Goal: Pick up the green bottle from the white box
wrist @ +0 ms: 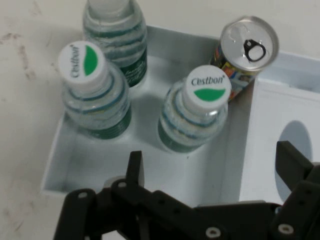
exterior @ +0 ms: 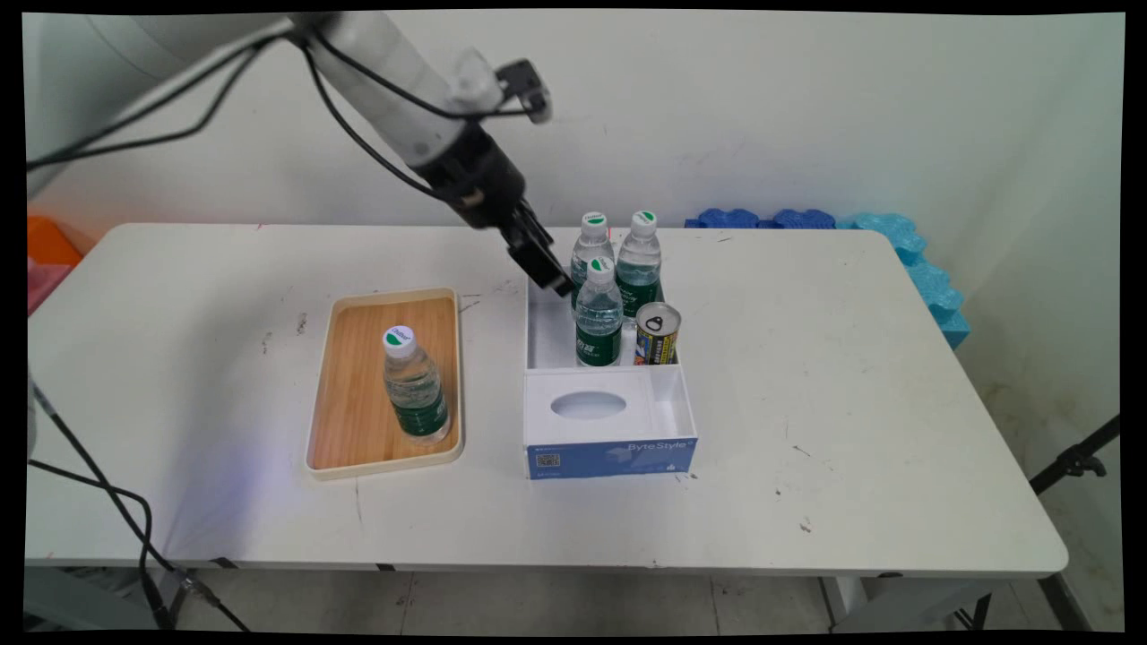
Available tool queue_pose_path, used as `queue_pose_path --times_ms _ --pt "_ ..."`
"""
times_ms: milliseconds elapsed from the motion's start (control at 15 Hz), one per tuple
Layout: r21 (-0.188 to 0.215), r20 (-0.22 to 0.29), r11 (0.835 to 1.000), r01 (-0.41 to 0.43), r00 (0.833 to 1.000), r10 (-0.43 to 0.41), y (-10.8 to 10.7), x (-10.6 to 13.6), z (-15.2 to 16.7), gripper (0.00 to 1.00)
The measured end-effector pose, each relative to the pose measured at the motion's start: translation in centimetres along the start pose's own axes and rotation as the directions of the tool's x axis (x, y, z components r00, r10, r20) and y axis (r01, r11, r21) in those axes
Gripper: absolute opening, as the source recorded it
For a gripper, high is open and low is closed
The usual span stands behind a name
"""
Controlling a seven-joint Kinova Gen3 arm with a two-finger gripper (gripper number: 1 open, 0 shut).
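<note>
Main view, tray: wooden tray (exterior: 354, 421) nearest the camera, left, one bottle (exterior: 414, 387) upright on it.
Box: white box (exterior: 609, 439) to the tray's right; near part lidded with an oval hole, far part open.
Box contents: three bottles, namely front bottle (wrist: 196, 114), left bottle (wrist: 95, 92) and far bottle (wrist: 117, 35), plus a can (wrist: 245, 52), all upright.
Gripper: gripper (wrist: 210, 175) hangs over the open part, nearest the front bottle, touching nothing; fingers apart.
Risk: bottles stand close together; a descending finger could clip a neighbour's cap or the box wall and tip it.
Hidden: far bottle's cap cut off in the hand view; can label unreadable.
</note>
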Motion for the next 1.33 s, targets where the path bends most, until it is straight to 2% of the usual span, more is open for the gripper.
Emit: queue_pose_path --times_ms 400,600,1333 --pt "-0.033 -0.003 0.999 0.033 0.999 -0.033 -0.3 0.4 5.3 1.00" --pt "-0.036 -0.011 0.999 0.032 0.999 -0.033 -0.6 0.7 7.2 1.00" --pt "-0.035 -0.014 0.999 0.023 1.000 -0.023 -1.7 1.0 11.3 1.00"
